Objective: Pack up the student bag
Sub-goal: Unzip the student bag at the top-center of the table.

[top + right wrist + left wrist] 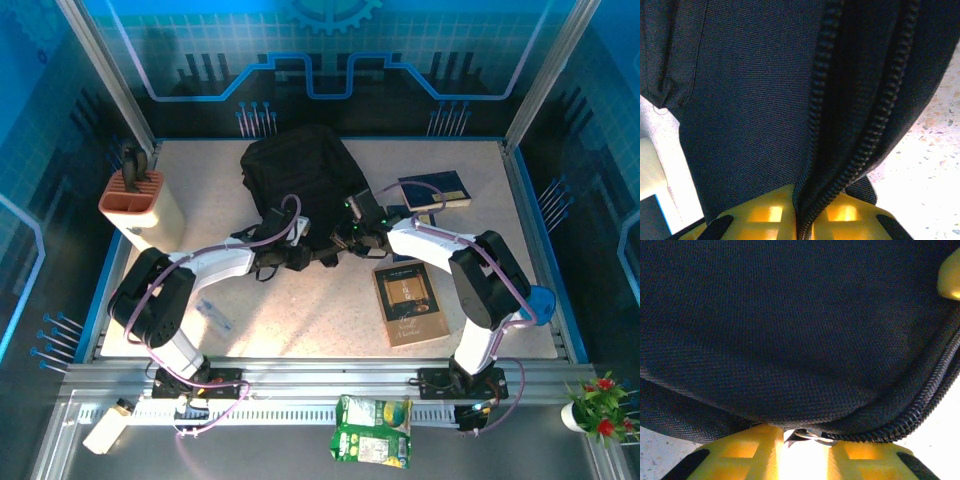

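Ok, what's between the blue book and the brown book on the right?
The right arm's white forearm crosses the gap between the blue book and the brown book, as the top view shows.

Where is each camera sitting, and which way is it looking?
Top camera: sits high behind the arms and looks down on the table; both arms show, with the left gripper and right gripper at the student bag.
Left wrist camera: rides the left arm and looks past its yellow fingers at the bag's fabric and zip pull.
Right wrist camera: rides the right arm and looks past its yellow fingers along the bag's zip.
Shared: all three see the student bag.
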